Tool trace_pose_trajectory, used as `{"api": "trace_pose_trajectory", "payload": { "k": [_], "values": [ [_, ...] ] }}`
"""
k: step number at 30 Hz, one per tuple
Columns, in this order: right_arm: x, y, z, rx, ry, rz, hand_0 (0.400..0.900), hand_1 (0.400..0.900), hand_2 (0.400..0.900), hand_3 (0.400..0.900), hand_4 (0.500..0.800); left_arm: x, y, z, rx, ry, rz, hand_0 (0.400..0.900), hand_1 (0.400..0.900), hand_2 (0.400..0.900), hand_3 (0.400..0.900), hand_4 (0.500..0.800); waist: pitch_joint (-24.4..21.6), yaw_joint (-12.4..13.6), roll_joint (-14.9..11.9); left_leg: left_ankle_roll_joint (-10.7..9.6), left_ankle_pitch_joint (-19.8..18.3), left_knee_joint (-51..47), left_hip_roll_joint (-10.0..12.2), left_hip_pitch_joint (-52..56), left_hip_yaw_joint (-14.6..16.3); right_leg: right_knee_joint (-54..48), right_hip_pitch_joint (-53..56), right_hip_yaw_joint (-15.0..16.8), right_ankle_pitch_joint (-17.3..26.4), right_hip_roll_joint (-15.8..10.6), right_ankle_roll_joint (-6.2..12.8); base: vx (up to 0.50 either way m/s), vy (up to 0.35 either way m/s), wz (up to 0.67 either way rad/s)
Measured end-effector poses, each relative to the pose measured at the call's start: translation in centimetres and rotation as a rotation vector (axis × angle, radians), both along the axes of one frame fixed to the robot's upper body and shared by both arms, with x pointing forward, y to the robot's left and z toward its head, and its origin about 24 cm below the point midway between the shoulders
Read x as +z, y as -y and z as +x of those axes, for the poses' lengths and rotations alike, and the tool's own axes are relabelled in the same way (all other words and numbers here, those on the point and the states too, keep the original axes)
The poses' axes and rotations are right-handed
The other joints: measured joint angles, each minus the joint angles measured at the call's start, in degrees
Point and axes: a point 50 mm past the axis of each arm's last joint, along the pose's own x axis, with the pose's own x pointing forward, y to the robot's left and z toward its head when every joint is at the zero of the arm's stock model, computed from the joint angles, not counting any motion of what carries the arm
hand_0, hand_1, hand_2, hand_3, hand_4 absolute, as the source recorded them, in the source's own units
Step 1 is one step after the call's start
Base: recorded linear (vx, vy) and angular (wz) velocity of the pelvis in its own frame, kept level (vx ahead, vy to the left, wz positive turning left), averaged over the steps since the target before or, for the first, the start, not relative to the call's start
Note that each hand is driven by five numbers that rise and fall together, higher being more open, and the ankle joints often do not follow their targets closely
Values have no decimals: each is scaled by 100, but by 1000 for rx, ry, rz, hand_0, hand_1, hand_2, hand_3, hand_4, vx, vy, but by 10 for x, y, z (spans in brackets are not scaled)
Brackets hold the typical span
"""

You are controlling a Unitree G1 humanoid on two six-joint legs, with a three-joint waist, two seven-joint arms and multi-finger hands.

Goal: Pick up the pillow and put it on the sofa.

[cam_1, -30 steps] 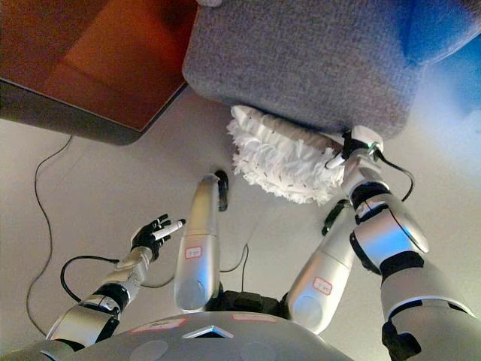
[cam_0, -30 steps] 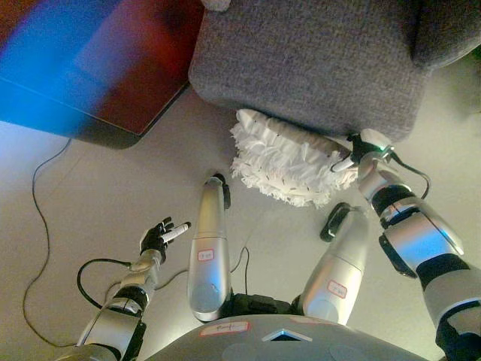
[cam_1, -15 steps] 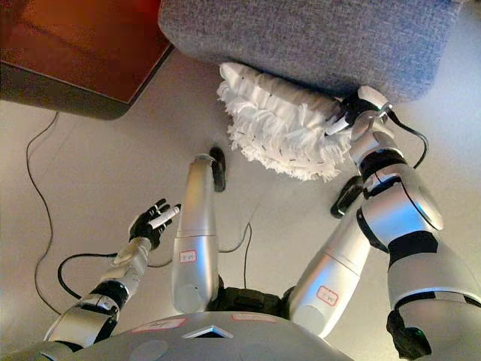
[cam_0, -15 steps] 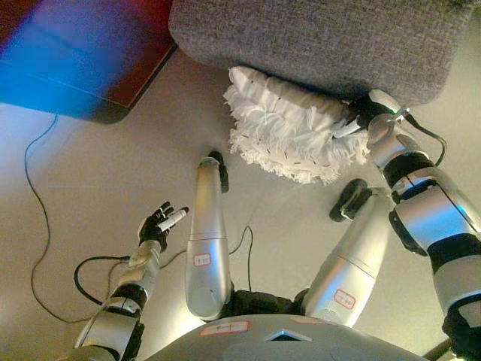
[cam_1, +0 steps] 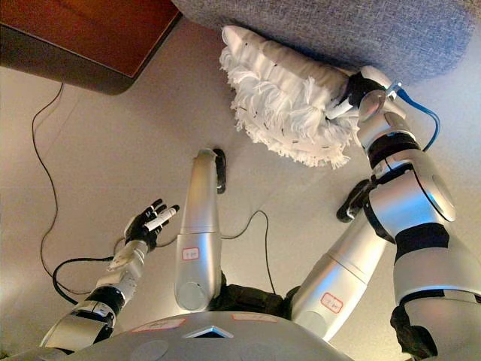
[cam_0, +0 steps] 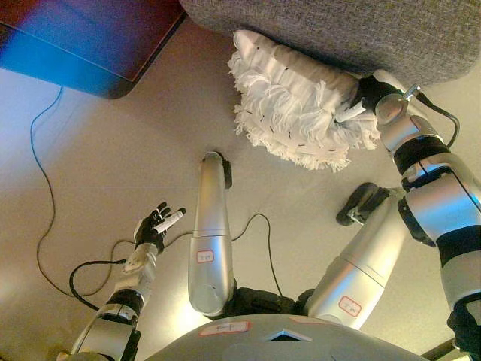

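Right hand at the pillow's end, ready to lift it to the sofa

From the left: a dark wood table [cam_0: 90, 45] stands at the upper left; the left hand [cam_0: 155, 226] hangs idle over the floor [cam_0: 98, 165], fingers loosely spread and holding nothing. The fringed white pillow [cam_0: 297, 120] lies on the floor against the base of the grey sofa [cam_0: 353, 30]. The right hand [cam_0: 364, 96] is at its right end, fingers still spread and just starting to close, though they are partly hidden. The step looks like securing the grasp; next the pillow must be raised clear of the sofa's front and carried onto the seat. Compared with a second ago, the whole view has shifted, so the camera moved; the hand remains at the same end of the pillow.
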Motion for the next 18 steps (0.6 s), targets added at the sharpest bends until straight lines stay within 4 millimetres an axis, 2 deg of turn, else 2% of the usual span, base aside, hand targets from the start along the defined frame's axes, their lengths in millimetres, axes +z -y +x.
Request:
{"api": "trace_pose_trajectory", "payload": {
  "k": [12,18],
  "values": [
    [-1,-6,1,40,19,4,400,400,400,400,500,6,1,6,-8,59,3,900,900,900,900,800,69,118,23,-29,24,-90,51,83,44,-23,92,-70,6,-35,-44,-2,-16,-2],
    [-7,-17,2,83,21,16,400,400,400,400,500,6,1,6,-11,61,1,900,900,900,900,800,84,122,-3,-25,186,-587,164,510,99,-508,652,-374,75,-1,-75,8,-56,-5]
  ]
}}
